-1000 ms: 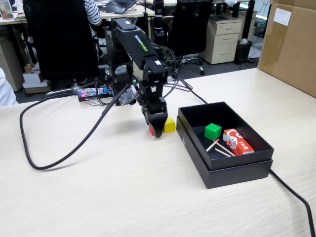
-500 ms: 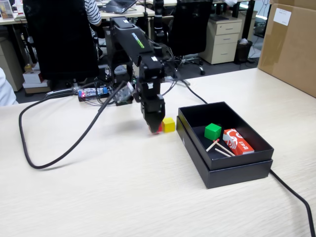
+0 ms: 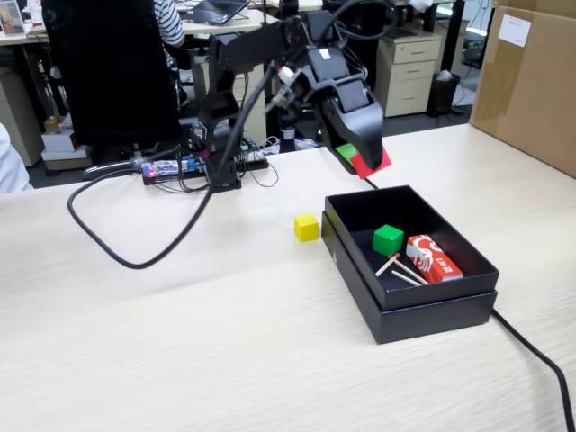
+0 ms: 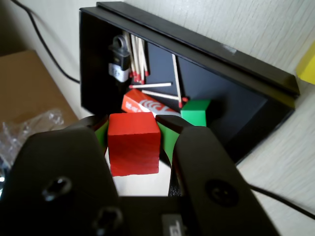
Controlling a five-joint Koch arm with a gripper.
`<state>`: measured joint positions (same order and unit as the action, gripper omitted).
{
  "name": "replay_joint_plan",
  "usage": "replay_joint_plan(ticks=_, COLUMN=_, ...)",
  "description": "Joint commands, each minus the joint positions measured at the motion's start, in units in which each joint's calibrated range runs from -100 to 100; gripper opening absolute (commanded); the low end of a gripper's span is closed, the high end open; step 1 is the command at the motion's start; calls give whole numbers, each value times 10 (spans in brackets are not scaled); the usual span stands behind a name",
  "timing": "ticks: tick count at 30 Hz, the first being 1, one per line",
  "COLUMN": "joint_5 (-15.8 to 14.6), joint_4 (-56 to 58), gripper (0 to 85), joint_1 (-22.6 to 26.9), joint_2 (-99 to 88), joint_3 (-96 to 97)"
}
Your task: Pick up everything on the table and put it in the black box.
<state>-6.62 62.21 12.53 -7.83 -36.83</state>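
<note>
Item: small solid red cube [image 4: 133, 142], clamped between my green-padded gripper [image 4: 134, 135], aloft over the shallow matte black box [image 3: 447, 310] for release; yellow cube [image 3: 306, 228] waits on table at box's nine o'clock.

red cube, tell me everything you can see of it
The red cube is small, solid red and matte, with crisp edges. It is off the table, clamped between the green-padded jaws of the pincer, slightly tilted in the wrist view. It hangs in the air near the black box, over its far edge. Only the pads touch it.
</note>
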Motion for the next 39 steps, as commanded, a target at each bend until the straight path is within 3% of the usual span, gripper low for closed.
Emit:
replay_joint_plan(ticks=1, joint_5=8, joint_4=-3, gripper=11, joint_1=6, joint_2=42, joint_3=-69)
replay_joint_plan(ticks=6, joint_5=3, joint_4=-3, gripper=11, joint_1=10, joint_2=187, joint_3=-84)
replay_joint_plan(ticks=18, joint_5=1, joint_4=3, gripper=13, joint_1=8, joint_2=271, joint_3=-31)
replay_joint_plan(ticks=19, joint_5=0, joint_4=3, gripper=33, joint_1=9, joint_2=274, joint_3=-25)
replay_joint_plan(ticks=20, joint_5=-2, joint_4=3, gripper=140, joint_1=12, joint_2=279, joint_3=-3)
replay_joint_plan(ticks=22, joint_5=-3, joint_4=3, gripper=142, joint_1=13, joint_2=275, joint_3=4)
replay_joint_plan(ticks=24, joint_5=-3, joint_4=3, gripper=257, joint_1=14, joint_2=265, joint_3=14)
replay_joint_plan(ticks=28, joint_5=-3, joint_4=3, gripper=394, joint_1=15, joint_2=221, joint_3=28)
replay_joint_plan(ticks=39, joint_5=0, joint_4=2, gripper=444, joint_1=4, joint_2=-78, joint_3=98)
